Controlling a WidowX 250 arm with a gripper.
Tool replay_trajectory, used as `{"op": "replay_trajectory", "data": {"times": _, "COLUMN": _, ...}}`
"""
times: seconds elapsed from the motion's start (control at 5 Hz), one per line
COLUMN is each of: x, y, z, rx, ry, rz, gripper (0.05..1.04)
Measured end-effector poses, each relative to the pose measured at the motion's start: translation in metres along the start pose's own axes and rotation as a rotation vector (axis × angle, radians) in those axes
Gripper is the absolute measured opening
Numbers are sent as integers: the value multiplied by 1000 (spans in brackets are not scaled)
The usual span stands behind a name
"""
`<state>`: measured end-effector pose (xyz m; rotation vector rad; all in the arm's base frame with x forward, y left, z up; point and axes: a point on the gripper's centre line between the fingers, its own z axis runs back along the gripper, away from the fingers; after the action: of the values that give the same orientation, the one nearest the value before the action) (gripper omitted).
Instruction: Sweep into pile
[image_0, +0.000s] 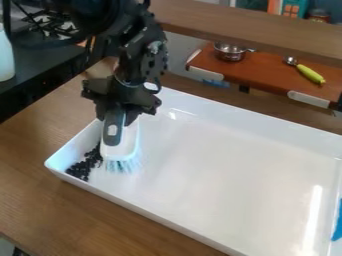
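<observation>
The black gripper (123, 112) hangs over the left end of the white tray (220, 175), shut on the grey-and-white handle of a brush (119, 142). The brush tilts down, and its pale bristles are at the tray floor. Small dark pieces (83, 166) lie in the tray's left corner, just left of the bristles, in a loose elongated heap. Part of the heap may be hidden behind the brush.
The tray's raised walls surround the brush. Behind stands a red-brown shelf (260, 75) with a metal pot (230, 51) and a yellow-green handled utensil (309, 73). A blue object (337, 222) is at the right edge, and a white bottle (5, 57) at far left.
</observation>
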<state>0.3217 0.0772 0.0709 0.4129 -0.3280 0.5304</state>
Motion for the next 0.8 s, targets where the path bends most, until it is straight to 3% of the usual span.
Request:
{"op": "replay_trajectory", "data": {"times": 0.2, "x": -3, "y": -18, "z": 18, "rx": -47, "ry": 44, "rz": 30, "gripper": 499}}
{"op": "replay_trajectory", "data": {"times": 0.4, "x": -1, "y": -44, "z": 45, "rx": -77, "ry": 26, "rz": 38, "gripper": 499}}
{"op": "replay_trajectory", "data": {"times": 0.6, "x": -7, "y": -68, "z": 74, "rx": -74, "ry": -3, "rz": 47, "gripper": 499}}
{"op": "replay_trajectory", "data": {"times": 0.8, "x": -20, "y": -104, "z": 113, "rx": -112, "ry": -27, "rz": 6, "gripper": 499}}
